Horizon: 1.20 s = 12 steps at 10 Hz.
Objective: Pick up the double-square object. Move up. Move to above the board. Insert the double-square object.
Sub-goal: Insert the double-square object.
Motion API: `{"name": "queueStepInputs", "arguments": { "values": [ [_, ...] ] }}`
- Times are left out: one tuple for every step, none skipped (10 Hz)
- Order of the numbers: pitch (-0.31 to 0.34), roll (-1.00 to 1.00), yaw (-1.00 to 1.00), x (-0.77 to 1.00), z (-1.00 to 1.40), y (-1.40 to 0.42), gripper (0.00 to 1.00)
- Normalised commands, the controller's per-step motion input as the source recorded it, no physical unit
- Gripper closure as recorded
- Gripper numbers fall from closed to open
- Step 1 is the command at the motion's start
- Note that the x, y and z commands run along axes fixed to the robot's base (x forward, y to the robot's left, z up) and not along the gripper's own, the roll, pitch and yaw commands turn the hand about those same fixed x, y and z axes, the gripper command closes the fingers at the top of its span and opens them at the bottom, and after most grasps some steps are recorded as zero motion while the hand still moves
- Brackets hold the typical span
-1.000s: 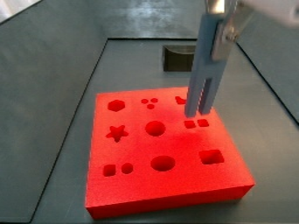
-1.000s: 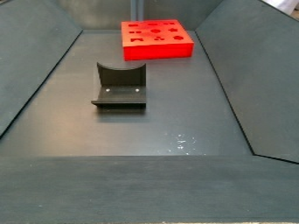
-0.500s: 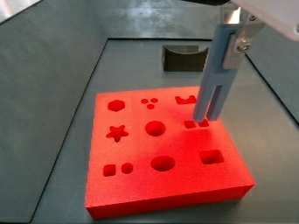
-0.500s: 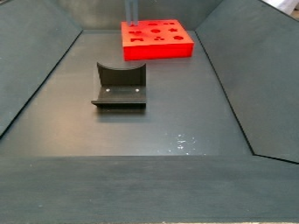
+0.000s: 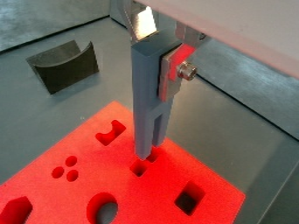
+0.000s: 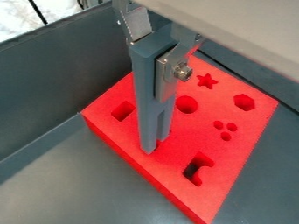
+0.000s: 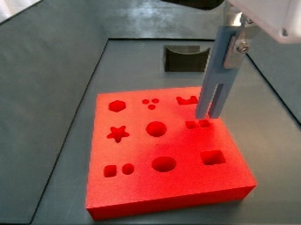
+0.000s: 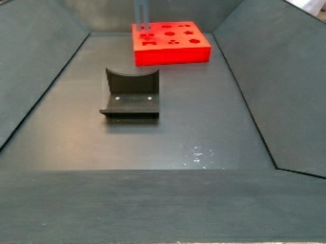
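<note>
My gripper (image 7: 235,25) is shut on the double-square object (image 7: 216,75), a long blue-grey bar with two square prongs at its lower end. It hangs upright over the red-orange board (image 7: 135,149). The prongs stand right at the pair of small square recesses (image 7: 198,125); whether they have entered I cannot tell. Both wrist views show the bar (image 5: 149,105) (image 6: 152,96) clamped between the silver fingers (image 5: 177,65) (image 6: 173,68) above the board (image 5: 128,188) (image 6: 251,140). In a side view the board (image 8: 192,55) lies far back, with the bar (image 8: 140,11) as a thin line above it.
The fixture (image 8: 130,92) (image 7: 182,58) (image 5: 65,66) stands on the dark floor apart from the board. Sloping grey walls (image 8: 38,86) close in the floor on both sides. The board carries other recesses: hexagon, star, circles, square, crown.
The gripper and the bar have shifted a little to the right over the board, onto the pair of small square recesses. The board and fixture have not moved.
</note>
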Motion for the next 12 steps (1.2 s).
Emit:
{"name": "queueStepInputs", "arguments": {
  "values": [
    [0.010, -0.27, 0.20, -0.01, -0.11, 0.00, 1.00],
    [0.000, -0.24, 0.23, -0.09, -0.10, 0.00, 1.00],
    [0.000, -0.17, 0.11, -0.06, -0.09, 0.00, 1.00],
    [0.007, 0.00, 0.01, -0.09, -0.05, 0.00, 1.00],
    [0.020, 0.00, 0.02, -0.08, -0.03, 0.00, 1.00],
    [0.031, 0.02, 0.00, -0.01, -0.07, 0.01, 1.00],
    [0.049, 0.10, 0.00, -0.04, -0.12, 0.04, 1.00],
    [0.037, 0.09, 0.06, -0.06, -0.13, 0.01, 1.00],
    [0.016, 0.00, 0.13, 0.00, -0.14, 0.01, 1.00],
    [0.003, 0.00, 0.17, 0.00, -0.17, 0.00, 1.00],
    [0.003, -0.03, 0.20, 0.00, -0.21, 0.00, 1.00],
    [0.016, -0.07, 0.21, 0.00, -0.21, -0.04, 1.00]
  ]
}}
